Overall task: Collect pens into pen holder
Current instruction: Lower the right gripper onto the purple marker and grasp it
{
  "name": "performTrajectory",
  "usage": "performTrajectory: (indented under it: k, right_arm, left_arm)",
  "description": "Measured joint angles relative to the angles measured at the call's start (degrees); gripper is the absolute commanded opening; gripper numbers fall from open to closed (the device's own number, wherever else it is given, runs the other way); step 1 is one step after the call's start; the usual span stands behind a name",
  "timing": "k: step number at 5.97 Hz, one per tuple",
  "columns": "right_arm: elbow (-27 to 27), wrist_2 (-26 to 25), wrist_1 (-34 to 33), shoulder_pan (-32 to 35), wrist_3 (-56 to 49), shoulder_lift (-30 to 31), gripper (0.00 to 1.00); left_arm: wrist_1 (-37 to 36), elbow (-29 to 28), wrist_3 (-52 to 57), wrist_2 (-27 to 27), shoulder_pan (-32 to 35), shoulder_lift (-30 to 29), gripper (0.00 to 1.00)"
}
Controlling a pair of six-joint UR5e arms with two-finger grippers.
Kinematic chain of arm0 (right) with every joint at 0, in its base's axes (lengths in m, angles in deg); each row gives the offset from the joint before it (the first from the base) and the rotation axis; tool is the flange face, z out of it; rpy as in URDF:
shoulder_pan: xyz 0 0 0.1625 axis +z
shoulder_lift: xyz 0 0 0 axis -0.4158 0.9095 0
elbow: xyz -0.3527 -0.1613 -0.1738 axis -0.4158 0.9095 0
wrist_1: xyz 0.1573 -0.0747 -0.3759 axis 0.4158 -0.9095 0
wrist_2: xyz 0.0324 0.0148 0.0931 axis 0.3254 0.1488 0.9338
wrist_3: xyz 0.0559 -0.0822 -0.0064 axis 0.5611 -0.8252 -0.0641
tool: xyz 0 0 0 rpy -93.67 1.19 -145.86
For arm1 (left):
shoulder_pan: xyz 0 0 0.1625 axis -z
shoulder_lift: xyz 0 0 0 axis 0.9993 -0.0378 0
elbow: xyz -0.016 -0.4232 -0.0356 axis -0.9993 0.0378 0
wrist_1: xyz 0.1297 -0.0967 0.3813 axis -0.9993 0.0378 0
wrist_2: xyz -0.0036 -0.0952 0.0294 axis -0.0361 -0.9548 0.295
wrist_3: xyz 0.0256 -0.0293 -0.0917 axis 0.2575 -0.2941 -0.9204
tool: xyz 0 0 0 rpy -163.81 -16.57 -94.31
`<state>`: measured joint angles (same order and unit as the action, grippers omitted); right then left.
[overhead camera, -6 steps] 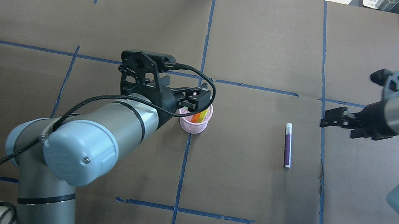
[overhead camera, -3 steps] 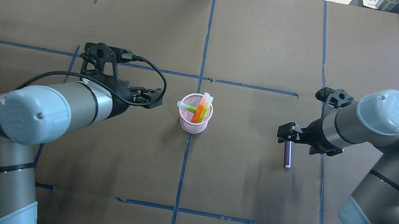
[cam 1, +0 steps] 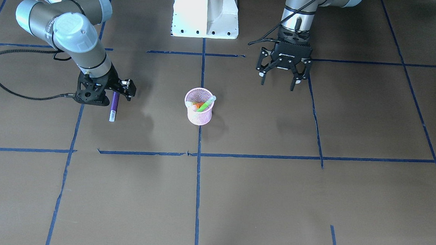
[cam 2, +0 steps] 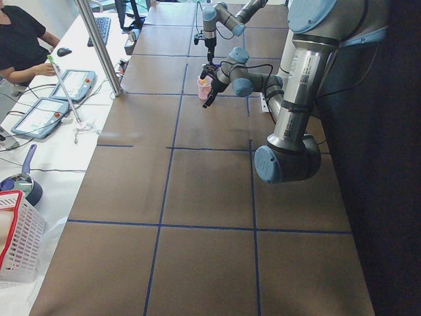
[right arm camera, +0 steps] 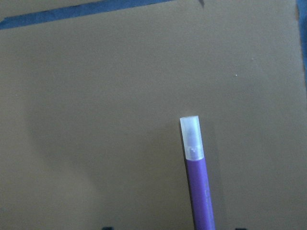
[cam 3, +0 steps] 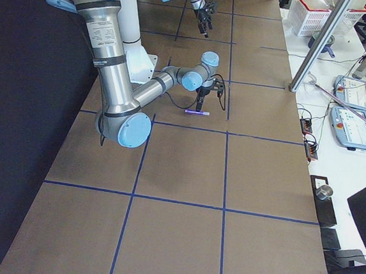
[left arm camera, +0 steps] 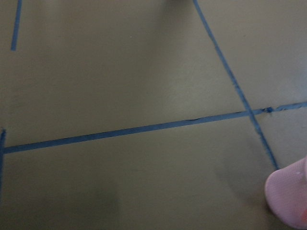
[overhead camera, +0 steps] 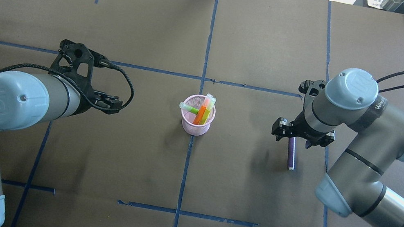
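Pink wire mesh is spotted at the middle of the desk (overhead camera: 265, 37). The pen holder (overhead camera: 195, 124) is stood upright on the central blue tape line (overhead camera: 185, 169). An orange pen (overhead camera: 200, 115) and a bright green pen (cam 1: 206, 104) are propped inside it, both tilted, with their pale caps poking above the rim.

Over toward the desk's right end, the purple pen (overhead camera: 291, 156) is laid flat on the brown paper (overhead camera: 396, 48). It is well apart from the holder and roughly parallel to the central line. Its translucent cap is pointed at the edge across from the robot.

And the right tool (overhead camera: 294, 134) is poised directly over that pen. The fingers are spread wide, the purple barrel is straddled between them, and nothing is gripped. Whether the fingertips are touching the desk cannot be told. In the right wrist view the capped end is caught projecting ahead, clear of the tool.

On the other side, the left tool (cam 1: 279, 80) is held above the desk between the holder and the left end. It is pointed downward, its fingers are opened wide, and nothing is carried. A curved edge of the pink cup is just caught at the lower right corner of the left wrist view.
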<state>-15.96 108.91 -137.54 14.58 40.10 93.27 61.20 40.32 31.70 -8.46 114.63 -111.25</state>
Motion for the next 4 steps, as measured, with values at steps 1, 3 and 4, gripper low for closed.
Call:
performTrajectory:
  k: [1, 3, 4]
  right_arm:
    - [4.2, 2.43, 0.04, 1.76, -4.25, -1.29, 0.74]
    - [7.85, 5.14, 0.11, 2.71, -6.97, -2.85, 0.69]
    - [7.66, 7.35, 0.14, 2.82, -6.91, -3.04, 0.67]
  left_arm:
    - [-5.19, 1.4, 1.8, -0.12, 0.06, 0.1, 0.92]
    - [-7.43, 1.93, 2.51, -0.14, 0.05, 0.1, 0.92]
    - [-7.55, 2.02, 2.54, -0.1, 0.04, 0.1, 0.93]
